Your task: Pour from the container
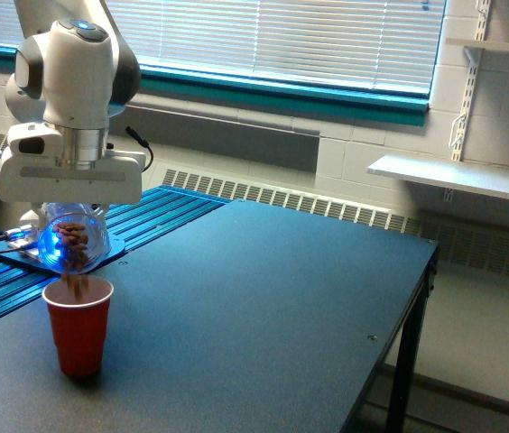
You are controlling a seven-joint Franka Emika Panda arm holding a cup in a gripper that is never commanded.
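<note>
— So where was the jar [74,245] when you looked?

— Right under the gripper [70,209], tipped over, directly above the red plastic cup [79,327]. I saw brown nut-like pieces through its clear walls, and a few of them hung between its lower edge and the cup's rim.

— And the gripper, was it clenched on the jar?

— I saw the jar hanging from it, so it was grasping the jar, though its fingers were mostly hidden behind the white housing.

— Where did the cup stand?

— Upright on the dark counter [273,298], near the edge at the exterior view's left, just beside a blue ribbed surface [160,209]. I noticed a bluish glow on the jar's side.
</note>
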